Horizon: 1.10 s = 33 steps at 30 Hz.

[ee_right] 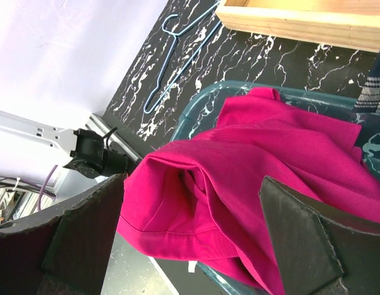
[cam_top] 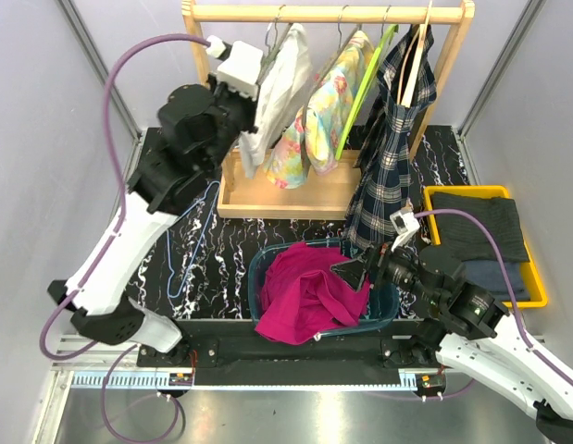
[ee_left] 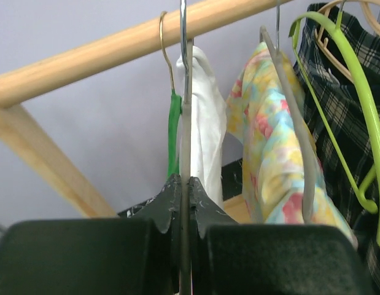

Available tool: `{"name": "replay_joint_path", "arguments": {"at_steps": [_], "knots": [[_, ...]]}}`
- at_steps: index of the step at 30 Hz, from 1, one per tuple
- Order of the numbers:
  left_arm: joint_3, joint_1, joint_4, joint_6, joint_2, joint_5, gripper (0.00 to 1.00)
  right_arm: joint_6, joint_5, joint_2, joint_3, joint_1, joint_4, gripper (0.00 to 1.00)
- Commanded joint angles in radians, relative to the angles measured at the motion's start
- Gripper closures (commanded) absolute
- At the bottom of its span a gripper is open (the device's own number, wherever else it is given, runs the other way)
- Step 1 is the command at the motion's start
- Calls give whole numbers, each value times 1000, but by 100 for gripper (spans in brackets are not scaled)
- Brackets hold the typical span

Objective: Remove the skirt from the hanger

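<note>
A magenta garment point(cam_top: 305, 291) point(ee_right: 251, 153) lies bunched in the teal basket point(cam_top: 258, 268) point(ee_right: 202, 98), spilling over its near rim and off any hanger. My right gripper point(cam_top: 351, 270) point(ee_right: 193, 179) hovers open just above it, with nothing between its fingers. My left gripper point(cam_top: 255, 74) point(ee_left: 185, 184) is up at the wooden rail point(cam_top: 323, 13) point(ee_left: 85, 58), shut on one arm of a thin grey hanger point(ee_left: 185, 135) whose metal hook sits over the rail. A white garment point(cam_top: 279, 92) point(ee_left: 208, 123), which I take for the skirt, hangs on that hanger.
A floral garment point(cam_top: 328, 111) point(ee_left: 269, 147), a lime-green hanger point(ee_left: 368, 117) and a plaid garment point(cam_top: 392, 157) point(ee_left: 337, 104) hang on the rail. A blue wire hanger point(cam_top: 189, 250) point(ee_right: 177, 55) lies on the mat. A yellow tray point(cam_top: 542, 282) holds dark folded clothes.
</note>
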Motion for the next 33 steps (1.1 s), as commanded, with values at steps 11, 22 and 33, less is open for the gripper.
{"name": "replay_joint_path", "arguments": {"at_steps": [11,22,33], "knots": [[104,-44,-179,31,-296,296,100,76,-93,198,210,1,329,0],[165,-43,-272,55,-438,525,100,124,-41,250,103,1,700,0],[196,-2,-315,-38,-440,755,100,104,80,342,-45,0,1230,0]]}}
